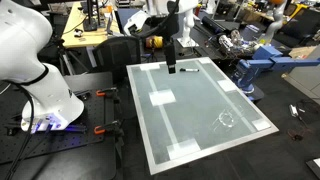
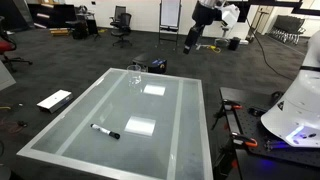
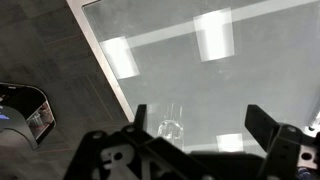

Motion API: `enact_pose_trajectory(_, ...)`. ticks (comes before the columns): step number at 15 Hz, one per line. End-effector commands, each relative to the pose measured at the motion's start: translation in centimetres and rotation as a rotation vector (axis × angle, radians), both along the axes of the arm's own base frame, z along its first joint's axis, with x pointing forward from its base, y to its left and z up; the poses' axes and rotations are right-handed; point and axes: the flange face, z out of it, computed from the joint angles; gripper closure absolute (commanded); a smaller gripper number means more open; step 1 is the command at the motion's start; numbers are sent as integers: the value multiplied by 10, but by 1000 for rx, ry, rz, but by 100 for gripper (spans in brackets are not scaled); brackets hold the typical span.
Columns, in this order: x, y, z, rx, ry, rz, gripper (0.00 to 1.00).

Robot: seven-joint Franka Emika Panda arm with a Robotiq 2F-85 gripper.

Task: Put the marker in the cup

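The marker (image 1: 186,70) is a short white stick with a black cap lying flat on the pale table (image 1: 200,140). It also shows in an exterior view (image 2: 104,131) near a table edge. The clear cup (image 1: 226,120) stands upright toward the opposite end, a faint round outline, seen in both exterior views (image 2: 135,72) and in the wrist view (image 3: 170,125). My gripper (image 2: 191,42) (image 1: 172,62) hangs high above the table, open and empty. In an exterior view it lines up near the marker. In the wrist view its fingers (image 3: 200,125) are spread wide, with the cup far below near one finger.
White patches (image 1: 161,97) (image 2: 139,126) (image 3: 212,35) of reflected light lie on the table. The robot base (image 1: 45,95) stands beside the table with clamps on its dark mounting plate. Desks, chairs and equipment (image 1: 245,50) surround the table. A flat white board (image 2: 54,99) lies on the floor.
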Motion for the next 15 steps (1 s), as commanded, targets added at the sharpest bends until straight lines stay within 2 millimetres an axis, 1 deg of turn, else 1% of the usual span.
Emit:
enact_pose_trajectory(1, 0, 0, 0, 0, 1, 0, 0)
enact_pose_trajectory(6, 0, 0, 0, 0, 1, 0, 0)
enact_pose_trajectory(9, 7, 10, 5, 7, -15, 9, 0)
enact_pose_trajectory(11, 18, 25, 12, 11, -36, 28, 0)
enact_pose_trajectory(13, 30, 48, 19, 9, -54, 66, 0)
enact_pose_trajectory(15, 44, 77, 24, 11, -79, 103, 0)
